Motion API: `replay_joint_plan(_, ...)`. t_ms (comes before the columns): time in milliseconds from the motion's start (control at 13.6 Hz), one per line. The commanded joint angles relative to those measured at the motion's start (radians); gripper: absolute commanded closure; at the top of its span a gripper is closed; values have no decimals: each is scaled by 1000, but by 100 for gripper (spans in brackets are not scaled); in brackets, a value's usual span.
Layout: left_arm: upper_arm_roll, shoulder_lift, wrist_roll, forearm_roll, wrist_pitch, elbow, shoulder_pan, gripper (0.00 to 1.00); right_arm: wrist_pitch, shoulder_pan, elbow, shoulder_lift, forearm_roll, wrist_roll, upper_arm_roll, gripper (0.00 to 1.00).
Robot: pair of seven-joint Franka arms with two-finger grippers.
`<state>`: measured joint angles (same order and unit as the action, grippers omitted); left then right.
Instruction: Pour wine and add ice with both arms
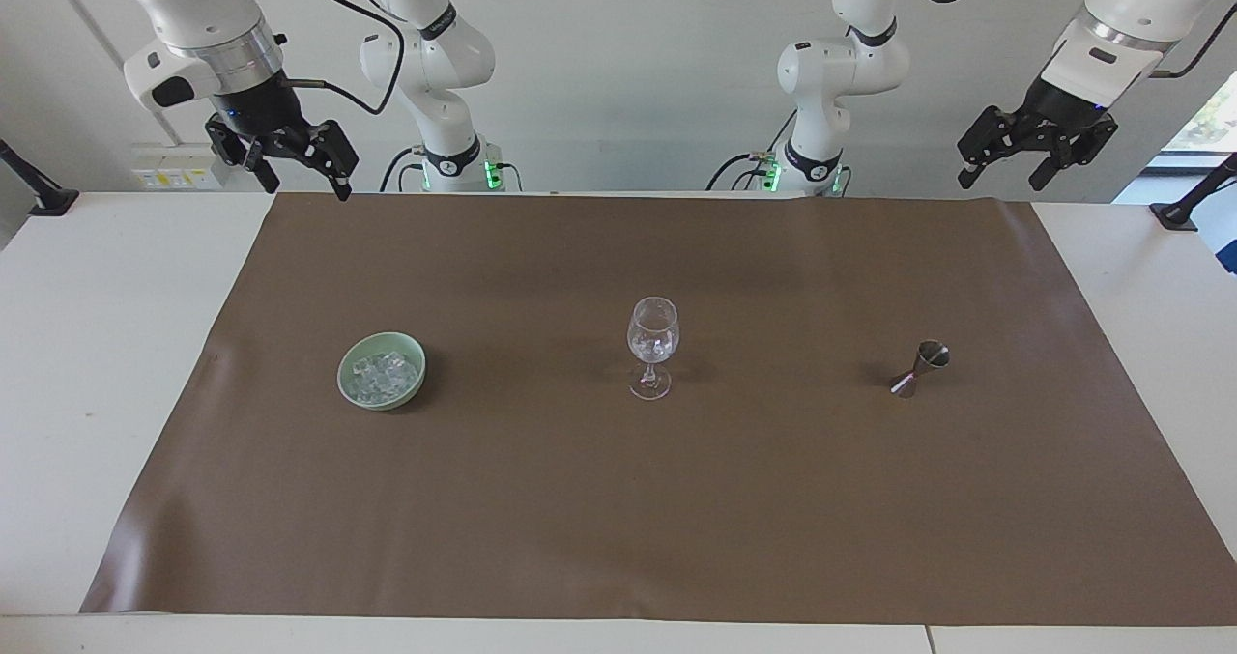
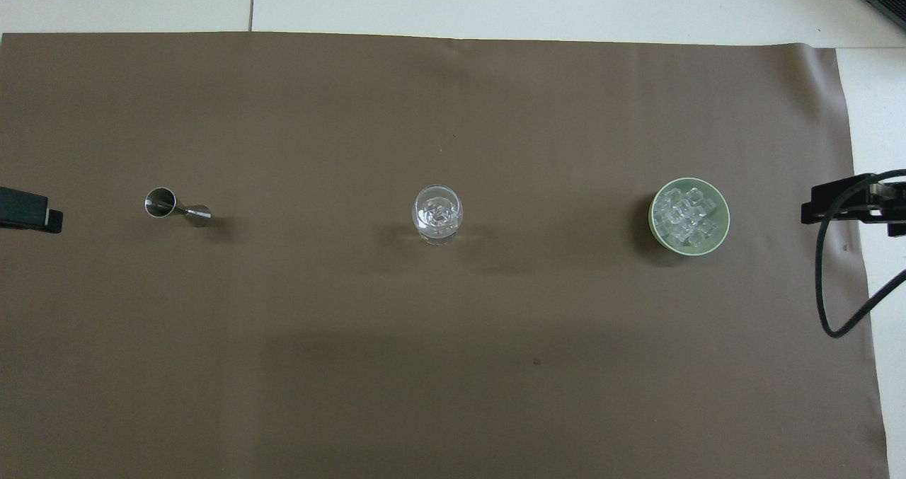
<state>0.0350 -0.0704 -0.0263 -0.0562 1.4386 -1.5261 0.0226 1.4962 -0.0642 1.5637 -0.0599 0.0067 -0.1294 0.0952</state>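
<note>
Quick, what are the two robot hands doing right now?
Left gripper: open, holding nothing, raised over the table's edge.
Right gripper: open, holding nothing, also raised there.

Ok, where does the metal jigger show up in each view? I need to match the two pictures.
Facing view: the jigger stands on the brown mat toward the left arm's end of the table, level with the wine glass.
Overhead view: the jigger is on the mat at the same end, again level with the glass.
Shared landmark: the wine glass at mid-mat, between the jigger and the green bowl of ice.
</note>
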Motion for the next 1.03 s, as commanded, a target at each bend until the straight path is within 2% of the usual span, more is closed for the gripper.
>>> replay_joint_plan(0,-32,18,-7,6,-27,35,-49,0,9,10,22,-20,1,16,-6,0)
replay_joint_plan(147,-50,14,-6,6,-32,27,-76,0,10,10,21,-20,4,16,-5,0)
replay_joint_plan(586,-50,26,-10,24,-32,26,-72,0,9,12,21,-23,7,13,-5,0)
replay_joint_plan(953,-50,-3,-40,35,-34,-25,-70,0,12,14,16,-23,15,13,-8,0)
